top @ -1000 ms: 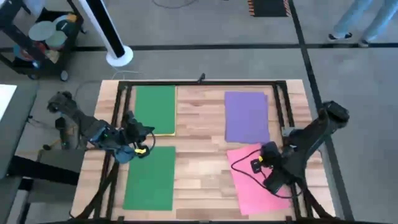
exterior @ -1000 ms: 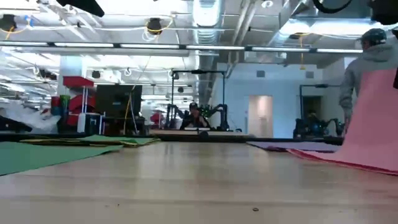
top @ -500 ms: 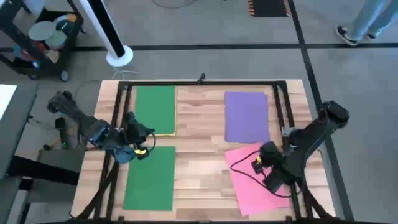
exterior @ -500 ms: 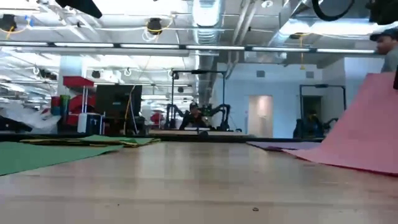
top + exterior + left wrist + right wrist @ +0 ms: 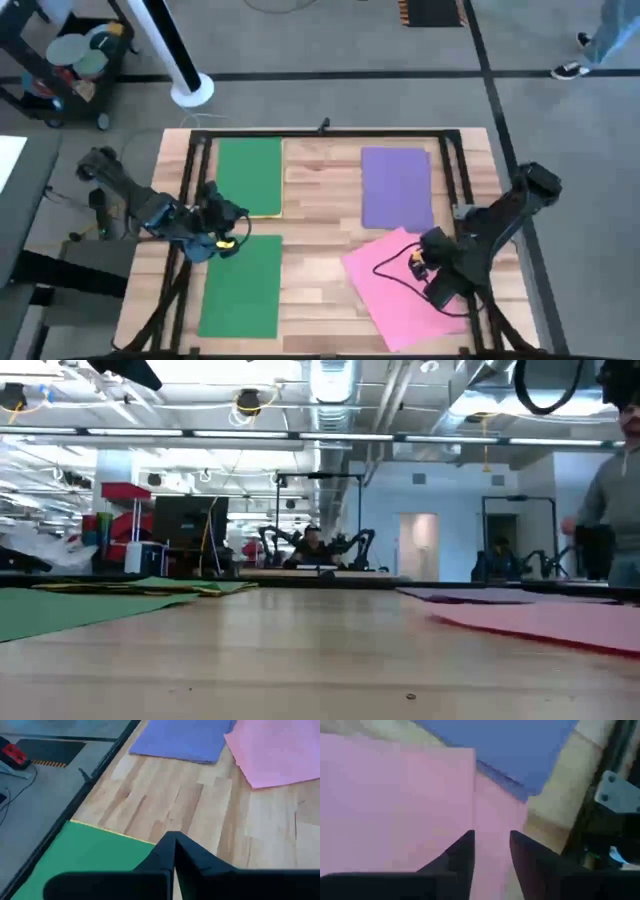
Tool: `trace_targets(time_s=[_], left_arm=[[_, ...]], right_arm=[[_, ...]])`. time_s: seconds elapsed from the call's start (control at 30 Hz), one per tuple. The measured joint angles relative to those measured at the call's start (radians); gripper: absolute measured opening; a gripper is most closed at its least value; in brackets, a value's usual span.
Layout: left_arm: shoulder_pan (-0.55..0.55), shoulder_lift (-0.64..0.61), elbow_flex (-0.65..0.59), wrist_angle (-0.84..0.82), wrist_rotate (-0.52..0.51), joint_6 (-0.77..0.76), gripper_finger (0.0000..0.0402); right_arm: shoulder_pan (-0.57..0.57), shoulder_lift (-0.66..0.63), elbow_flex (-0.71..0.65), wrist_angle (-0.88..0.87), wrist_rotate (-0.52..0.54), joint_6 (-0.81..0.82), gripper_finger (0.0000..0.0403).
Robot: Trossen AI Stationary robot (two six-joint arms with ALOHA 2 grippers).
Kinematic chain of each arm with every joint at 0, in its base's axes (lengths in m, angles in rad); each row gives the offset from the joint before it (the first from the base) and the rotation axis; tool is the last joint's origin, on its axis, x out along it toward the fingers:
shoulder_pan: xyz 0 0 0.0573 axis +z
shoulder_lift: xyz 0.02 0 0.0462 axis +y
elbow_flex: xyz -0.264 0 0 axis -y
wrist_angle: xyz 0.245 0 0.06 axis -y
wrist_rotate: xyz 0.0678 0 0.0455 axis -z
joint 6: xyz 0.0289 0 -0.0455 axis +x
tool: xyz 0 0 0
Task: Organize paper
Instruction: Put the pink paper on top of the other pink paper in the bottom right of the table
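Sheets lie flat on the wood table. A green sheet [image 5: 250,172] rests on a yellow one whose edge [image 5: 268,215] peeks out at its near side. A second green sheet [image 5: 240,290] lies at the near left, a purple sheet [image 5: 397,187] at the far right, and pink paper [image 5: 385,300] slanted at the near right. My right gripper [image 5: 418,268] is open over the pink paper's right part [image 5: 395,795]. My left gripper [image 5: 232,222] is shut and waits above the far green sheet's near right corner [image 5: 100,855]. My right gripper [image 5: 491,845] points down at the pink paper with its fingers a little apart. A straight pink edge [image 5: 474,795] runs toward the gap between them. I cannot tell whether the fingertips touch the paper.
Black frame rails [image 5: 320,133] run along the table's far edge and sides, and a metal bracket [image 5: 620,795] sits by the right rail. Bare wood [image 5: 320,230] lies between the left and right sheets. A person [image 5: 615,510] stands beyond the table's right side.
The pink paper stood raised on its right side in the low view a second ago and now lies flat. In the high view its left part has spread and swung toward the table's left. My right gripper has stayed nearly in place.
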Motion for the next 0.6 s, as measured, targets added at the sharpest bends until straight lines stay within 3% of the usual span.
trace_targets(time_s=[0.13, 0.37, 0.6], left_arm=[[0.000, 0.000, 0.000, 0.000, 0.009, 0.002, 0.0000], [0.002, 0.038, 0.000, -0.001, -0.006, -0.014, 0.0000], [0.018, 0.098, 0.000, -0.001, -0.018, -0.015, 0.0000]], right_arm=[[-0.048, 0.000, 0.000, 0.232, 0.040, -0.190, 0.0102], [-0.204, 0.085, 0.001, 0.679, 0.028, -0.622, 0.0012], [-0.371, 0.237, 0.037, 0.910, -0.092, -0.924, 0.0002]])
